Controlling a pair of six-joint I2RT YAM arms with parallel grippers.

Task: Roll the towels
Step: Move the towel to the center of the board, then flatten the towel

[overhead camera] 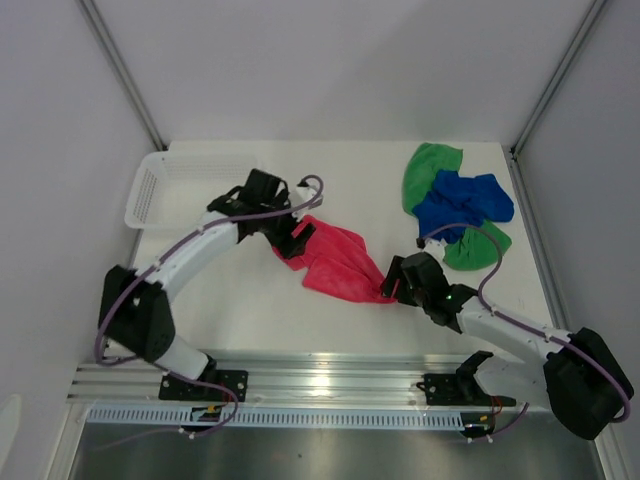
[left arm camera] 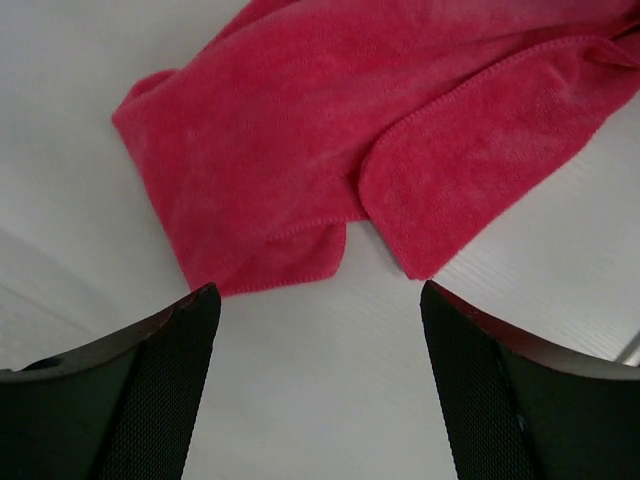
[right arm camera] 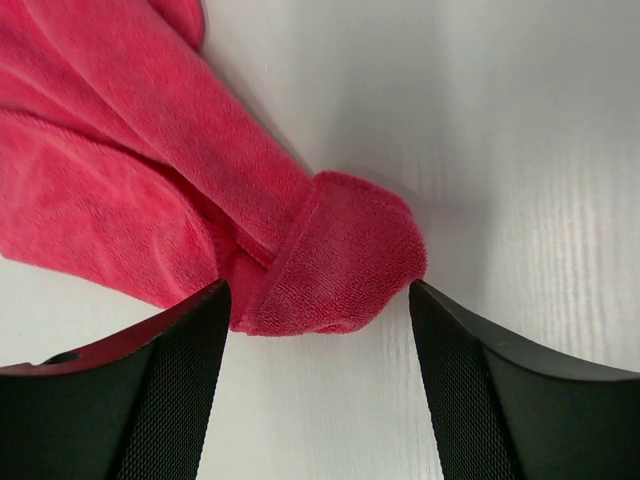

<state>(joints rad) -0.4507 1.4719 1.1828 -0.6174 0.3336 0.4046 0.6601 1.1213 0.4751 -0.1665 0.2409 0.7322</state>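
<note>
A pink-red towel (overhead camera: 338, 262) lies crumpled in the middle of the table, between my two grippers. My left gripper (overhead camera: 297, 238) is at its upper-left end, open, with bare table between the fingers and the towel (left arm camera: 330, 140) just ahead of them. At the lower-right corner my right gripper (overhead camera: 392, 284) is open too; a folded corner of the towel (right arm camera: 340, 260) lies on the table right at the tips of its spread fingers. A blue towel (overhead camera: 462, 203) lies bunched on top of a green towel (overhead camera: 432, 170) at the back right.
A white mesh basket (overhead camera: 160, 185) stands at the back left, beside the left arm. White walls with metal posts close in the table on three sides. An aluminium rail (overhead camera: 330, 380) runs along the near edge.
</note>
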